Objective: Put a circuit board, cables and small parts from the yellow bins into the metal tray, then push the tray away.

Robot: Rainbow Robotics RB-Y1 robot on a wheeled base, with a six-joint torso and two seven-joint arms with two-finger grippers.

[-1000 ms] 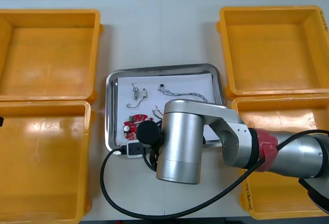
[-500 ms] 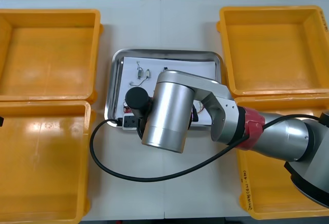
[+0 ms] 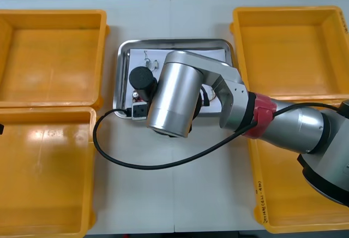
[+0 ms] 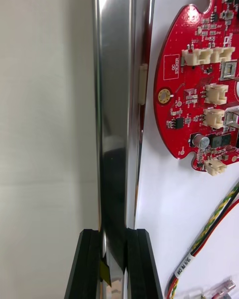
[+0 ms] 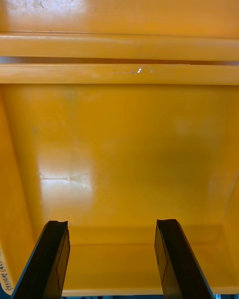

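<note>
Left jaws stand open and empty above a bare yellow bin (image 5: 119, 144). The metal tray (image 3: 123, 52) lies mid-surface (image 3: 163, 194) toward the far edge, carrying 1 circuit board (image 4: 204, 84) and a red and yellow cable (image 4: 211, 226). It is judged stiff, light and slick underneath, so it should slide readily. Right jaws are clamped across its rim beside the board, a sound hold for pushing.

There are four yellow bins (image 3: 52, 58) and one metal tray (image 3: 174, 42). In the tray I count one round red circuit board (image 4: 199, 89), one red and yellow cable (image 4: 209, 229) and two visible small metal parts (image 3: 147, 59).
</note>
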